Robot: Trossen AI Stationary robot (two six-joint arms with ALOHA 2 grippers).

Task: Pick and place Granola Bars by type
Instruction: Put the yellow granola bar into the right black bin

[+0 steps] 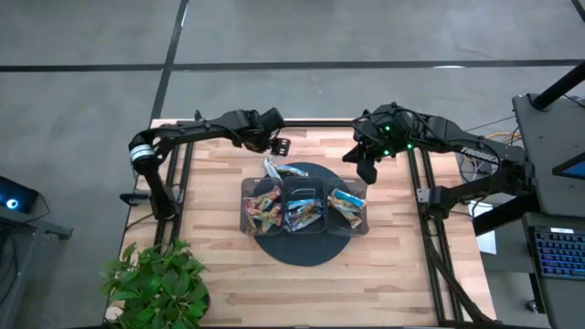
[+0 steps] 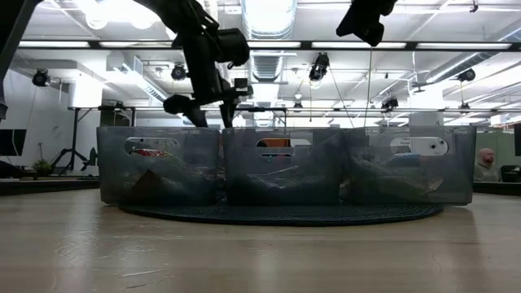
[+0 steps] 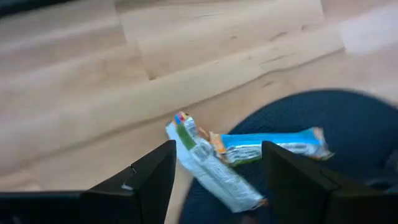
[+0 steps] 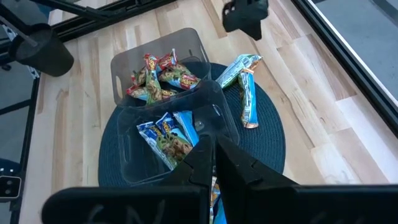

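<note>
L gripper (image 3: 214, 177) spread, held above two loose light-blue bars (image 3: 242, 155) at round mat (image 1: 315, 249) far edge; R gripper (image 4: 214, 163) pressed together over tray (image 1: 254, 187).

A light wooden table (image 1: 228, 274) stands on a grey concrete floor (image 1: 82, 100) crossed by dark seams. A leafy green plant (image 1: 157, 285) sits at 1 corner, a keyboard (image 1: 559, 256) off the opposite side. Overhead, ceiling lights (image 2: 269, 15) and ducts run beneath white beams.
</note>
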